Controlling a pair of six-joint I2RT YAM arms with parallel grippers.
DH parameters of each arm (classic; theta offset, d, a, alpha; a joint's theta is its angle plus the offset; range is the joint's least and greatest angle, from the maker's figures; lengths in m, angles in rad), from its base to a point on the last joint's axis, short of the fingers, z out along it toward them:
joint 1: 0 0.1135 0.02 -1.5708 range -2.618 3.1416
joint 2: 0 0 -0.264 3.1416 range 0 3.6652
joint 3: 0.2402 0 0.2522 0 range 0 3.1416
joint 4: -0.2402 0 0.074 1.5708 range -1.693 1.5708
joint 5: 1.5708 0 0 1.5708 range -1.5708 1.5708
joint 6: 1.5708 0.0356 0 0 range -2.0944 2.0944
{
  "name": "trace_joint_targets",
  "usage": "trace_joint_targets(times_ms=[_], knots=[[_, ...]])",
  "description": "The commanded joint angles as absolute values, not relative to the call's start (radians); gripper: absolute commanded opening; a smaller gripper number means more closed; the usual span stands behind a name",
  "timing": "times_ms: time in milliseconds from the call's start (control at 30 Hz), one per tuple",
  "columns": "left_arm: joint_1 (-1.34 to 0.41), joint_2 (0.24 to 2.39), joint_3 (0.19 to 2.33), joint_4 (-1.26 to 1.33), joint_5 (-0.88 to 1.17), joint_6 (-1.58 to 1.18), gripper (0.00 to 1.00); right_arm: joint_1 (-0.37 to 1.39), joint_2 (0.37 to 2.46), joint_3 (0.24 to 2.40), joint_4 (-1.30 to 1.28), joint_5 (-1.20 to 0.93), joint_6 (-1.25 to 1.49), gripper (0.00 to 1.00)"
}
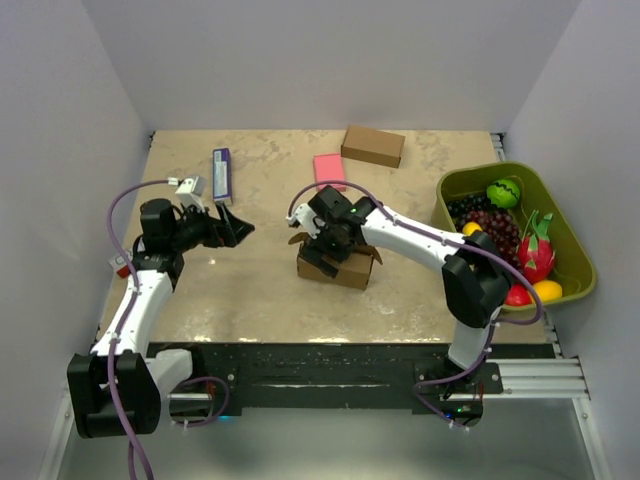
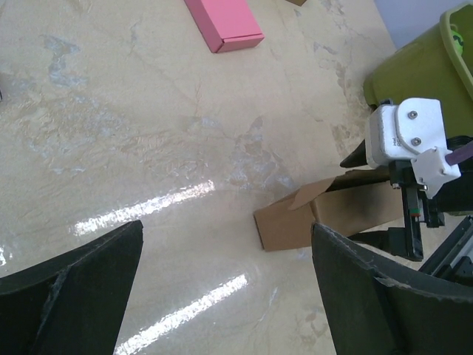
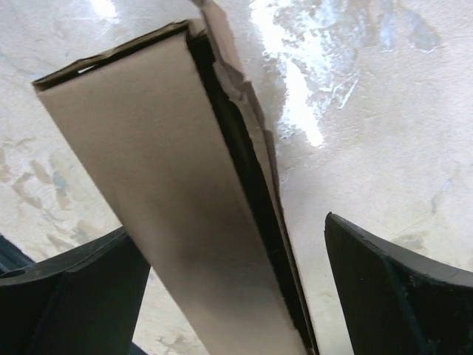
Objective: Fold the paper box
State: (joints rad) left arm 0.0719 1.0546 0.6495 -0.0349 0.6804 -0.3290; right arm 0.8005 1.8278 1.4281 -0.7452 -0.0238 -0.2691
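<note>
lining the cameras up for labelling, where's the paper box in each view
Top external: the paper box sits mid-frame.
Left wrist: lower right of centre.
Right wrist: fills the middle, running from top left to the bottom edge.
Shared landmark: the pink block beyond the box, seen in top and left wrist only.

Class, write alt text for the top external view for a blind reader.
A partly folded brown paper box sits on the table, the right arm reaching over it with jaws open. The left arm hovers apart at left, jaws open; a green bin of fruit stands at right.
</note>
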Motion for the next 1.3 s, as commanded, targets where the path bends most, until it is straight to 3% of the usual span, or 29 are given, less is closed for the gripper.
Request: trace_joint_targets(times_ms=[0,433,767,900,1100,1267], knots=[[0.063,1.052,0.666,-0.015,0.707,-0.304,1.00,0.793,1.753,1.453,-0.692,0.024,-0.264,0.99],[-0.156,1.068,0.722,-0.015,0.588,-0.163,1.00,0.784,1.523,1.379,-0.586,0.084,-0.054,0.99],[-0.268,1.304,0.948,-0.040,0.603,-0.066,0.97,0.782,1.241,1.154,-0.663,0.202,0.241,0.97],[-0.295,1.431,1.051,-0.136,0.671,0.116,0.98,0.784,1.146,1.047,-0.649,0.154,0.354,0.95],[-0.291,1.416,1.036,-0.155,0.610,0.152,1.00,0.787,0.974,0.869,-0.468,0.045,0.338,0.99],[-0.285,1.396,0.996,-0.121,0.716,0.115,1.00,0.793,1.006,0.873,-0.411,0.067,0.252,0.99]])
